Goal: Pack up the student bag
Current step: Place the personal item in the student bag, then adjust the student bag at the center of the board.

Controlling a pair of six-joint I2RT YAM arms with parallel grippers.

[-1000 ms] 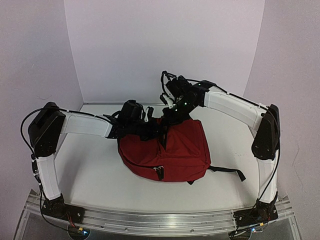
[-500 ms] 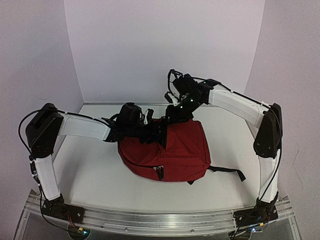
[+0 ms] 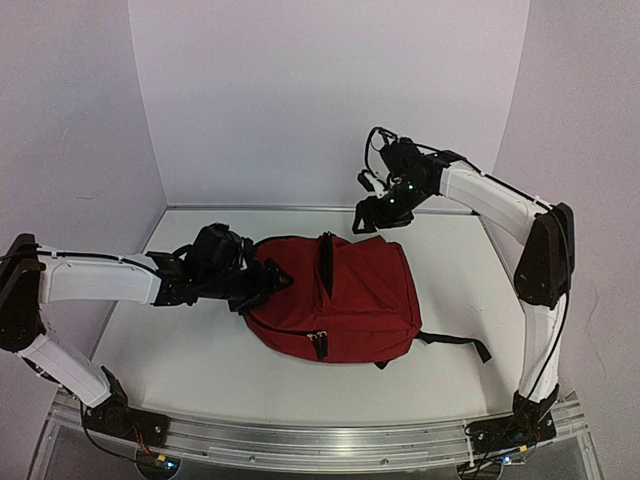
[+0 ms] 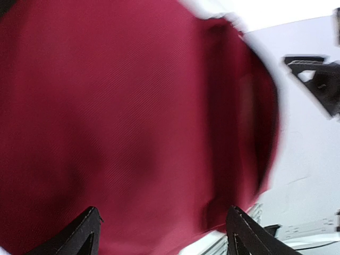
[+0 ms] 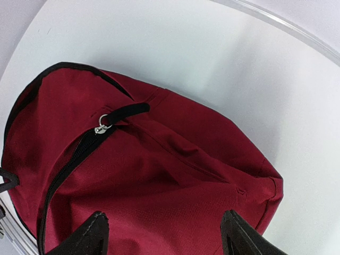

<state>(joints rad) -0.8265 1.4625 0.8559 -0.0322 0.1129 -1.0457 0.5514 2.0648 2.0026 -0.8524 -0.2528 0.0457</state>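
1. Student bag (image 3: 340,300): dark red fabric. We record it lying flat at the middle of the white table (image 3: 170,350), top end toward the far wall.
2. Zip (image 3: 325,262): black, running from the bag's far edge toward the near side. The right wrist view shows its metal puller (image 5: 101,126) at the far end.
3. Strap (image 3: 455,342): black, trailing on the table off the bag's near right corner.
4. Left gripper (image 3: 272,282): low at the bag's left edge, jaws spread wide. We see blurred red fabric before the fingers (image 4: 87,234) and nothing clamped.
5. Right gripper (image 3: 368,216): raised above the bag's far right edge, clear of the fabric, jaws apart and grasping nothing.
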